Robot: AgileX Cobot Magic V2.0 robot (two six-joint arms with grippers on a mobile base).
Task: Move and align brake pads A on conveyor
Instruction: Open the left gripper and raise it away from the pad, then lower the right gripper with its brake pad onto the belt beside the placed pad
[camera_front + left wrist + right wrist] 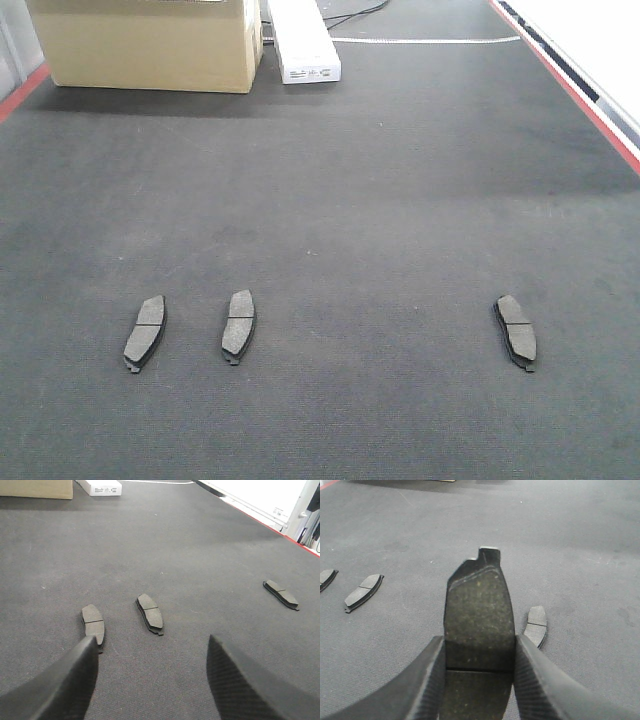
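Only wrist-side: fourth pad between fingers.

Conveyor belt: wide bare stretch mid-belt, between the cardboard box and white carton at the far end and the near row of pads.

Near row: left brake pad and middle brake pad lie near each other, a narrow lane between. Right brake pad well apart; broad open gap there.

Left gripper hangs wide, nothing between its fingers. Right gripper is filled by a held pad, which juts ahead of it.
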